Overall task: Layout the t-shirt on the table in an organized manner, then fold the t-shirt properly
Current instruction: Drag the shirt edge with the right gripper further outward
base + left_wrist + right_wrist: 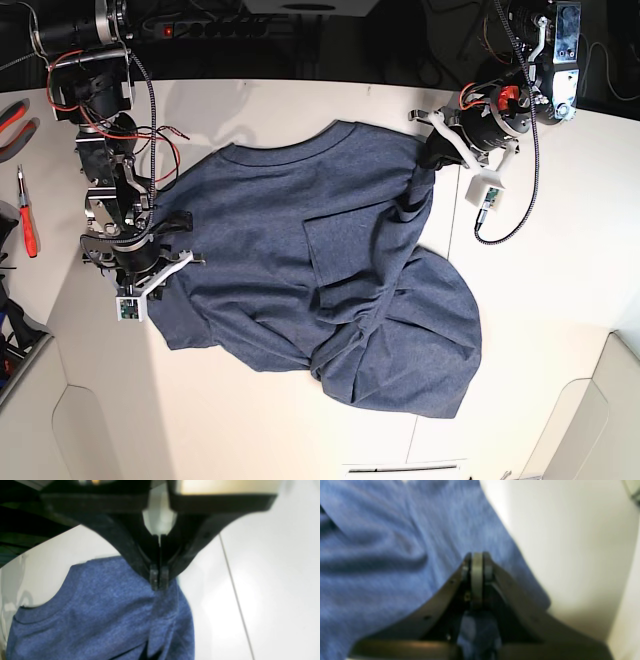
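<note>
- The t-shirt (330, 280) is heathered navy blue, rumpled, its lower part bunched and folded over itself.
- It lies on the white table (520, 290); the collar points to the far edge, the long axis running diagonally toward the near right in the base view.
- The left gripper (159, 580) is clenched on a shoulder fold.
- The right gripper (477, 565) is clamped on the opposite sleeve.
- Red-handled tools (25, 215) lie well apart, on the table.

Red-handled pliers (10, 115) far left; red screwdriver (27, 215) just below
</note>
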`<control>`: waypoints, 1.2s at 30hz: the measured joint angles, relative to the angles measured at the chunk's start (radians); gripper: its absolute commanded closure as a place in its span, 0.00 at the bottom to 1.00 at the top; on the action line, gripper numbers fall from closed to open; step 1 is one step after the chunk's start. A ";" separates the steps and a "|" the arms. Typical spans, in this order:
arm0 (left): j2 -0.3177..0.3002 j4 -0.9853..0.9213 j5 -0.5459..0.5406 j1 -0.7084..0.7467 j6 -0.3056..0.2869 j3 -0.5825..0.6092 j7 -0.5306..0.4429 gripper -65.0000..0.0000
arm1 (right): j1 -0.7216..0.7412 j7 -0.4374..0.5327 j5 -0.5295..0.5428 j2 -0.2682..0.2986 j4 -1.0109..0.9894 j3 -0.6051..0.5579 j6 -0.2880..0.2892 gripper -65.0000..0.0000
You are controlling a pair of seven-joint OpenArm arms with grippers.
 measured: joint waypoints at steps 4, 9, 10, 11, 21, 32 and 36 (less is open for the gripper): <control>0.000 0.000 0.000 0.000 0.000 0.000 0.000 1.00 | 0.006 0.004 -0.020 0.000 0.035 0.000 -0.067 1.00; 0.000 0.000 0.000 0.000 0.000 0.000 0.000 1.00 | -0.001 -0.049 -0.058 0.000 0.035 0.000 -0.098 1.00; 0.000 0.000 0.000 0.000 0.000 0.000 0.000 1.00 | -0.003 -0.064 -0.058 0.000 0.034 0.000 -0.098 1.00; 0.000 0.000 0.000 0.000 0.000 0.000 0.000 1.00 | -0.003 -0.068 -0.058 0.000 0.029 0.000 -0.098 1.00; 0.000 0.000 0.000 0.000 0.000 0.000 0.000 1.00 | 0.000 -0.045 -0.089 0.002 -0.061 0.000 -0.184 1.00; 0.000 0.000 0.000 0.000 0.000 0.000 0.000 1.00 | 0.085 0.009 -0.193 0.019 -0.231 0.000 -0.186 1.00; 0.000 0.000 0.000 0.000 0.000 0.000 0.001 1.00 | 0.159 -0.001 -0.246 0.053 -0.314 0.000 -0.228 1.00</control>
